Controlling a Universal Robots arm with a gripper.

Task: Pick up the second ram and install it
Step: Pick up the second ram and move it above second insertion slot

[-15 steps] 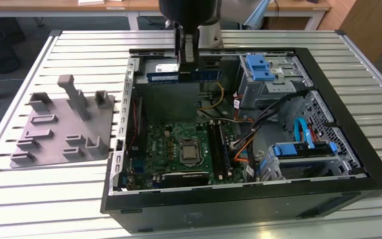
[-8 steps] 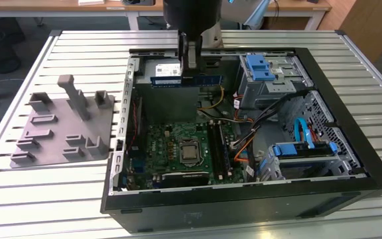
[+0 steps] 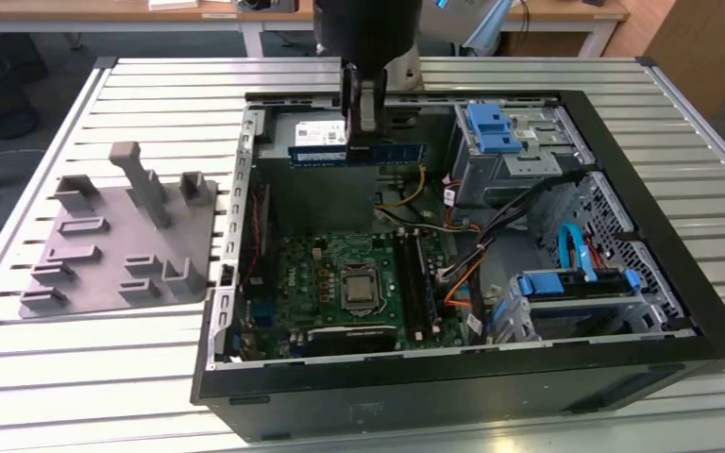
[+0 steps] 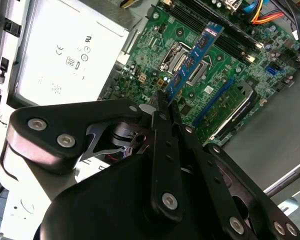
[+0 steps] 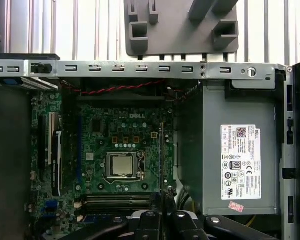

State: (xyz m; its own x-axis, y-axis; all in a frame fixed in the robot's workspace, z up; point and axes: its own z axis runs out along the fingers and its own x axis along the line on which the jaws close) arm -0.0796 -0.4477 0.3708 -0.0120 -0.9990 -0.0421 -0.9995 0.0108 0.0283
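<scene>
My gripper [image 3: 362, 130] hangs over the back of the open computer case [image 3: 665, 368], above the motherboard, beside the power supply. It is shut on the second ram [image 3: 396, 151], a thin blue strip with black chips held lengthwise and level. In the second wrist view the ram [image 4: 196, 52] juts out from between the black fingers [image 4: 160, 107], high above the green motherboard [image 4: 225, 75]. In the first wrist view the ram [image 5: 161, 155] shows edge-on as a thin dark line. The long black memory slots [image 3: 408, 274] lie to the exterior view's right of the processor socket [image 3: 360, 288].
A grey printed fixture [image 3: 117, 236] sits on the slatted table, on the exterior view's left of the case. Inside are the power supply [image 5: 235, 160], drive cages with blue latches [image 3: 489, 127] [image 3: 577, 283], and loose cables [image 3: 463, 264].
</scene>
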